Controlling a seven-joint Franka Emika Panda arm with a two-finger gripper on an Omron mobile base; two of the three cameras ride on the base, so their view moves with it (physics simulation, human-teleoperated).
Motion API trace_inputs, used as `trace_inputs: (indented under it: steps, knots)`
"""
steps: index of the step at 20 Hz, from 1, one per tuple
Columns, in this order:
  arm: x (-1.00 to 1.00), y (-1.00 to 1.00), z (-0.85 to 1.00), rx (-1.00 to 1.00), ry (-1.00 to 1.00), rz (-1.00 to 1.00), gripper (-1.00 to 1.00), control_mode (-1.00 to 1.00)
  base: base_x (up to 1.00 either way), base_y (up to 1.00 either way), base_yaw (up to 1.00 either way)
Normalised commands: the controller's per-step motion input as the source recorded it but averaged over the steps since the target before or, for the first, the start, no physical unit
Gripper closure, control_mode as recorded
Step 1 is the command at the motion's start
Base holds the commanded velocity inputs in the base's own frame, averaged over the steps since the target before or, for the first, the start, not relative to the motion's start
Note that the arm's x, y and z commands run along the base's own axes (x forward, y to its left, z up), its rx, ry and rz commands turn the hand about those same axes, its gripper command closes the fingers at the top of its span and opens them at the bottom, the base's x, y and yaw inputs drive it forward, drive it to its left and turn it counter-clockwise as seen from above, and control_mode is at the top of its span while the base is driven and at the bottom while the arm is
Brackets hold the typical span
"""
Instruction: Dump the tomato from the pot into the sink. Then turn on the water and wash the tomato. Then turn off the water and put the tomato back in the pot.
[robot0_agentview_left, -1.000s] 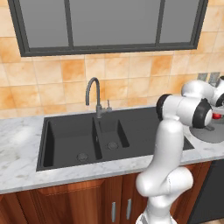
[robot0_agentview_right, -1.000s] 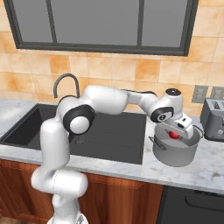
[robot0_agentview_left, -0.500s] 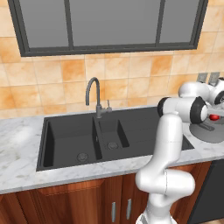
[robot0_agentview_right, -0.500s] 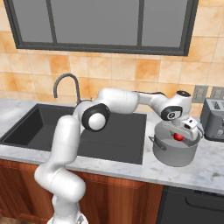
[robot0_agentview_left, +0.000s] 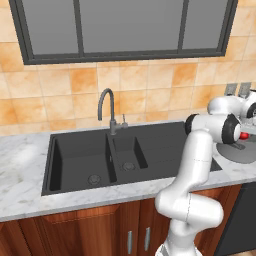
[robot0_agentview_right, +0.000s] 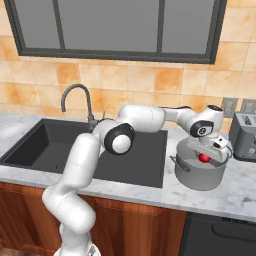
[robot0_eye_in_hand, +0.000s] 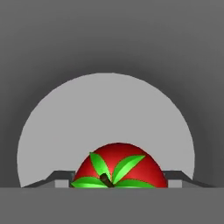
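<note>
The small red tomato (robot0_eye_in_hand: 117, 168) with its green stem top sits between my two fingertips (robot0_eye_in_hand: 63, 178), which press on its sides. My gripper (robot0_agentview_right: 205, 156) is shut on it, reaching down inside the wide grey pot (robot0_agentview_right: 197, 177) on the counter right of the sink. The pot's pale round floor (robot0_eye_in_hand: 105, 118) lies just beyond the tomato. In the left base view the tomato (robot0_agentview_left: 244, 135) peeks out past my forearm above the pot (robot0_agentview_left: 239, 153) at the right edge. The dark double-basin sink (robot0_agentview_left: 85, 155) holds nothing, and no water runs from the gooseneck faucet (robot0_agentview_left: 106, 102).
A grey toaster (robot0_agentview_right: 245, 135) stands on the marble counter just right of the pot, under two wall outlets (robot0_agentview_right: 228, 106). The sink (robot0_agentview_right: 45, 145) and faucet (robot0_agentview_right: 75, 95) lie to the left, with my arm stretched over the drainboard right of the basins.
My hand has gone down with the tomato a little farther inside the pot, and the arm has stretched farther right.
</note>
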Motion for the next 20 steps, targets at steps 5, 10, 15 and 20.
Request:
trace_inputs:
  steps: [5, 10, 15, 20]
  knots:
    - [0.00, 0.00, 0.00, 0.00, -0.02, 0.00, -1.00, -1.00, 0.00, 0.00, 0.00]
    - [-0.09, 0.08, 0.22, -0.03, -0.15, 0.00, -1.00, -1.00, 0.00, 0.00, 0.00]
    - [-0.34, 0.39, 0.76, -0.15, -0.31, 0.00, -1.00, -1.00, 0.00, 0.00, 0.00]
    - [-0.50, 0.54, 0.76, -0.21, -0.32, 0.00, -1.00, -1.00, 0.00, 0.00, 0.00]
